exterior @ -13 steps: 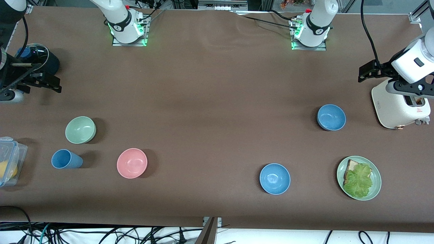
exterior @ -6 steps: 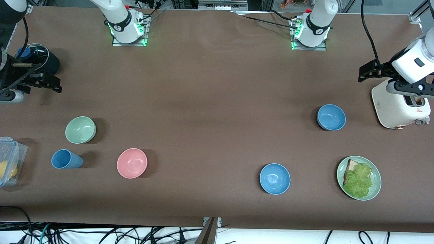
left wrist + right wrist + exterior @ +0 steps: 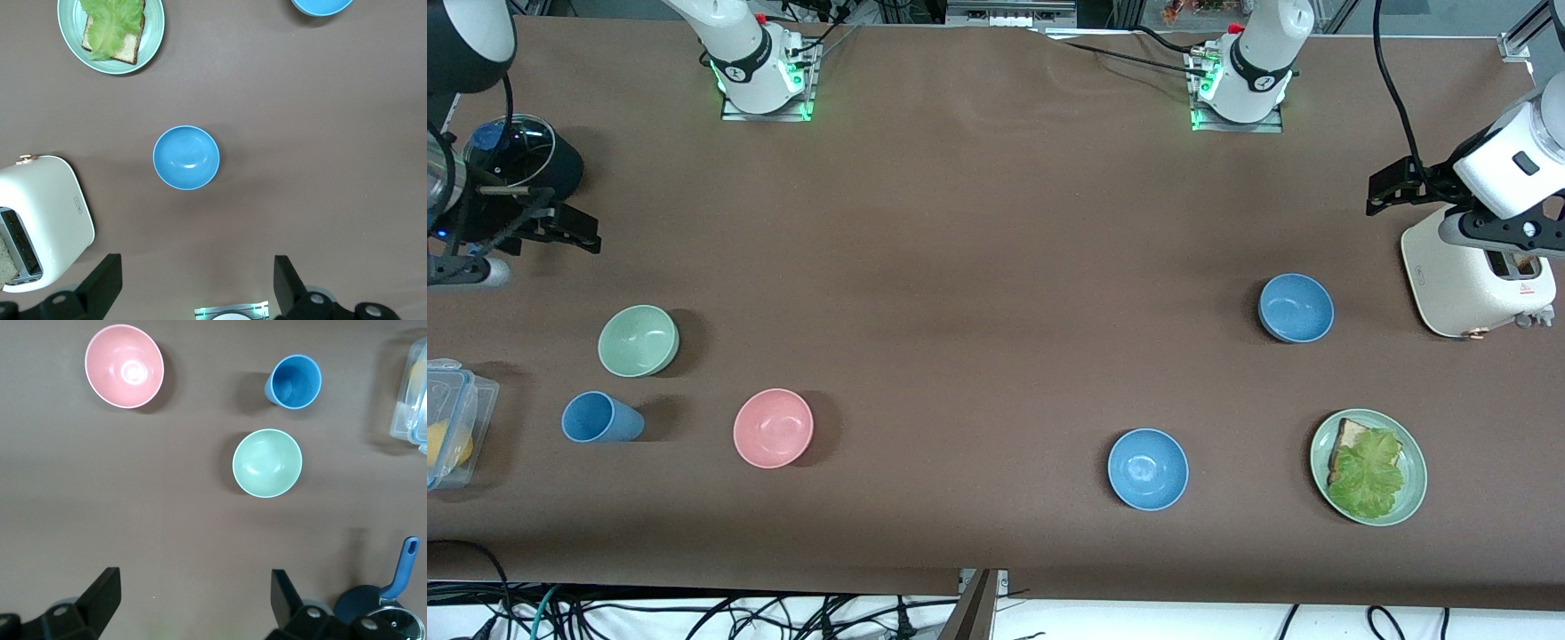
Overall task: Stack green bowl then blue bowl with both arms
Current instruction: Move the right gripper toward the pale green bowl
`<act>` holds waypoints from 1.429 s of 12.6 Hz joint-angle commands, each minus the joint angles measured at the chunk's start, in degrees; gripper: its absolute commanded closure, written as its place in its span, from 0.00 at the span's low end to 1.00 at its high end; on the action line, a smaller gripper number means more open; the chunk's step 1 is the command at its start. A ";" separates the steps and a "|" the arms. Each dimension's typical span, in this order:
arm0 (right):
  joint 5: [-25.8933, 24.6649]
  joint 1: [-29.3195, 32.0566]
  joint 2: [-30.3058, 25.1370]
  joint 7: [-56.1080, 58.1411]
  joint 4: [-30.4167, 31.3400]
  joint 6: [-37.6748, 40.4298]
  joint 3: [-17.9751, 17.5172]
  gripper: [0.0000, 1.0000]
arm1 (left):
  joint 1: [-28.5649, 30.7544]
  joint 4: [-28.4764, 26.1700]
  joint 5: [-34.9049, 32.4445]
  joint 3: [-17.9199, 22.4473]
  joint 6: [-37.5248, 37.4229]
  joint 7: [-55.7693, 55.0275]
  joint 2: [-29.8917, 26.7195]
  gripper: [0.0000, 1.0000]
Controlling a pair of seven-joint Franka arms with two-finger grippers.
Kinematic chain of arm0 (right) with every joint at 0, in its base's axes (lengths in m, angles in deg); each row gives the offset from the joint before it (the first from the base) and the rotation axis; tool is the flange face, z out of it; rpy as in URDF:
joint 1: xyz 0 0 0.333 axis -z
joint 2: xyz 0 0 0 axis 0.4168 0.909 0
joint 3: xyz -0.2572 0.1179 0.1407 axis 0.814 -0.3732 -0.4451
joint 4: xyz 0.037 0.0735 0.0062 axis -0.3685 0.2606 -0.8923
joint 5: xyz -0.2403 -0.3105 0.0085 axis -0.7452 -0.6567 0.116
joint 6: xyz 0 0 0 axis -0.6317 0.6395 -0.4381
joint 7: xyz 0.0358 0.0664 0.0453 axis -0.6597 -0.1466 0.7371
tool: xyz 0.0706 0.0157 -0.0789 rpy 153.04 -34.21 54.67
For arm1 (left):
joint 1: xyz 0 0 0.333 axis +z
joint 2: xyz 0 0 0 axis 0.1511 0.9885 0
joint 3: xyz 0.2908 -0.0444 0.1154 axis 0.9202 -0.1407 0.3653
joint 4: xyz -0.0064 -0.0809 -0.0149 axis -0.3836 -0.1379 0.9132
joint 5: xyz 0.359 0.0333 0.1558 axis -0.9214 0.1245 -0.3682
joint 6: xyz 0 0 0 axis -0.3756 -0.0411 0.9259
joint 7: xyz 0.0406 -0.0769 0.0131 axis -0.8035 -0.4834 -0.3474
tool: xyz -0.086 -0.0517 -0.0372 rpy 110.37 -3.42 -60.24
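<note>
The small smooth mint-green bowl (image 3: 638, 340) sits upright on the brown tabletop (image 3: 978, 267) at the right arm's end, below and apart from the right tool (image 3: 193, 597), whose fingers are spread wide and empty. A blue cup (image 3: 600, 418) and a pink bowl (image 3: 773, 428) stand near it. The nearest sky-blue bowl (image 3: 186, 157) lies under the left tool (image 3: 197, 280), also released and empty, beside a white toaster (image 3: 1472, 280). The right arm should probably descend straight, straddle one rim wall, and avoid nudging the cup.
</note>
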 commanded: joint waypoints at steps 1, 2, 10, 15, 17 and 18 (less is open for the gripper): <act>-0.30 1.84 1.55 -0.45 -0.14 -0.02 -0.12 0.01 | 0.08 1.26 0.24 -0.16 -1.29 0.07 0.16 0.00; -0.30 2.63 2.69 -0.36 -0.06 0.15 -0.12 0.01 | 0.08 1.26 0.24 -0.16 -1.29 0.07 0.16 0.00; -0.48 13.79 12.71 6.39 1.17 -6.68 -0.03 0.01 | 0.08 1.26 0.24 -0.16 -1.29 0.16 0.16 0.00; 0.22 16.09 17.72 7.47 6.98 -19.42 -0.12 0.01 | 0.17 1.26 0.24 -0.07 -1.29 0.25 0.16 0.00; 1.18 16.26 20.53 7.47 7.06 -22.86 -0.12 0.01 | 0.08 1.26 0.24 -0.16 -1.29 0.16 0.16 0.00; 2.50 16.26 21.85 7.47 7.15 -23.57 -0.12 0.01 | 0.08 1.35 0.24 -0.16 -1.29 0.25 0.16 0.00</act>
